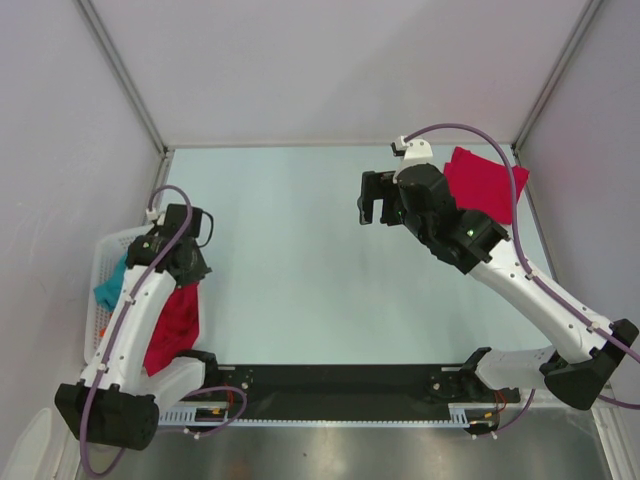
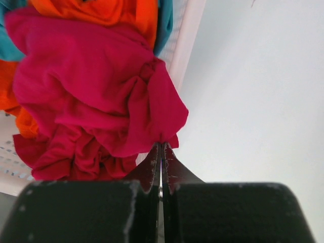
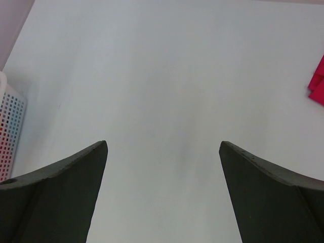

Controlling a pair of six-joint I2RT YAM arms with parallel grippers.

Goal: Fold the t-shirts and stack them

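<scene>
Crimson t-shirt (image 2: 101,91) hangs pinched between the left jaws.

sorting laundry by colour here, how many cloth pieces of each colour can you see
crimson: 2, the folded t-shirt and the bunched t-shirt pinched by the left gripper
orange: 1, the orange cloth
teal: 1, the teal cloth
total: 4 in view, the basket may hide more

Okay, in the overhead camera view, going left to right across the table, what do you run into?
White basket → teal cloth → crumpled red t-shirt pinched by the left gripper, jaws shut → right gripper, jaws open → folded red t-shirt.
</scene>
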